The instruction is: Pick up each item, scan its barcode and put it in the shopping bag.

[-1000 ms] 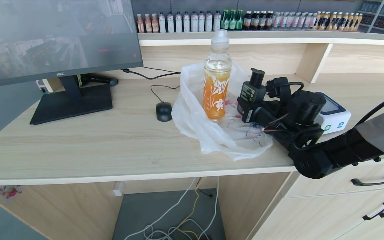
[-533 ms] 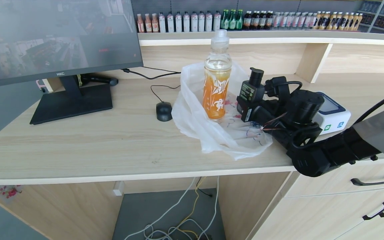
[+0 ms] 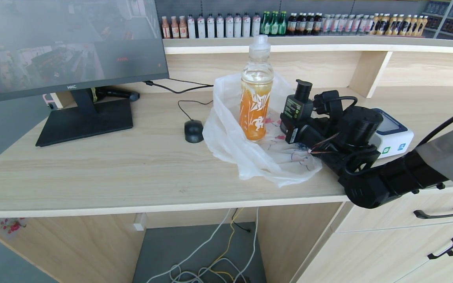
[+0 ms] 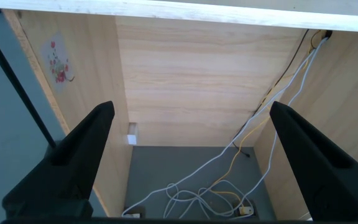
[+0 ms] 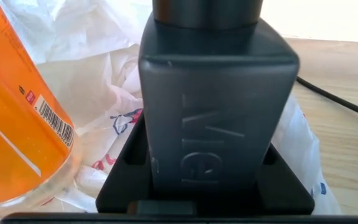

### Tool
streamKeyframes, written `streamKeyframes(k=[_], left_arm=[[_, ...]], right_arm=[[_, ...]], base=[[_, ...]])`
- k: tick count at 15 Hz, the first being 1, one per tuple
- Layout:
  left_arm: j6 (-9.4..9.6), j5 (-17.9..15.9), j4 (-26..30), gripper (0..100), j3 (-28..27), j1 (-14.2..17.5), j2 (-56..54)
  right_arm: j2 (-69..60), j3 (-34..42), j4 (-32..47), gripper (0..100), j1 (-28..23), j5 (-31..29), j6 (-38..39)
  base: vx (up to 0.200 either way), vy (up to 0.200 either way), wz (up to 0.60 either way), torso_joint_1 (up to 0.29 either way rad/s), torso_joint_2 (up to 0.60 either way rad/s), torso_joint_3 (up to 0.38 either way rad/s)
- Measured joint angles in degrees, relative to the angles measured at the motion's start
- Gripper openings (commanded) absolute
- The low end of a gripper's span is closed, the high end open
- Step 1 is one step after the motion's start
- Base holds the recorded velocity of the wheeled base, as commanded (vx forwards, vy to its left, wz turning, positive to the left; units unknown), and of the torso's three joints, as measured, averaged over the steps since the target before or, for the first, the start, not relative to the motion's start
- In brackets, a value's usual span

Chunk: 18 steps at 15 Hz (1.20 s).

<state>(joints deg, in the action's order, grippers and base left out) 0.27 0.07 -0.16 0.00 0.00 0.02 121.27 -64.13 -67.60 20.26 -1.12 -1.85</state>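
Left gripper hangs below counter level, well apart from the shopping bag, jaws spread wide, empty. Orange drink bottle stands upright inside the bag, near its middle. Just right of it, the dark bottle sits clamped upright in the right gripper, over the bag's right side. White scanner box is right of the bag. Step looks like bagging the dark bottle. Next: release it right there in the bag, clear of the orange bottle, then back away.
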Motion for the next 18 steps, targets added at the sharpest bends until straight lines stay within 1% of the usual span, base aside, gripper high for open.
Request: streamKeyframes(k=[1,2,11,18], left_arm=[[0.00,0.00,0.00,100,0.00,0.00,0.00],[0.00,0.00,0.02,100,0.00,0.00,0.00],[-0.02,0.00,0.00,100,0.00,0.00,0.00],[0.00,0.00,0.00,100,0.00,0.00,0.00]], right_arm=[[0.04,-0.04,-0.01,0,-0.04,-0.05,0.05],[0.09,0.00,-0.11,100,-0.04,-0.07,0.13],[0.59,-1.77,-0.41,100,-0.15,-0.29,0.27],[-3.66,0.05,-0.44,100,0.18,-0.51,-0.26]], base=[[0.000,0.000,0.00,0.000,0.00,0.000],[0.000,0.000,0.00,0.000,0.00,0.000],[0.000,0.000,0.00,0.000,0.00,0.000],[0.000,0.000,0.00,0.000,0.00,0.000]])
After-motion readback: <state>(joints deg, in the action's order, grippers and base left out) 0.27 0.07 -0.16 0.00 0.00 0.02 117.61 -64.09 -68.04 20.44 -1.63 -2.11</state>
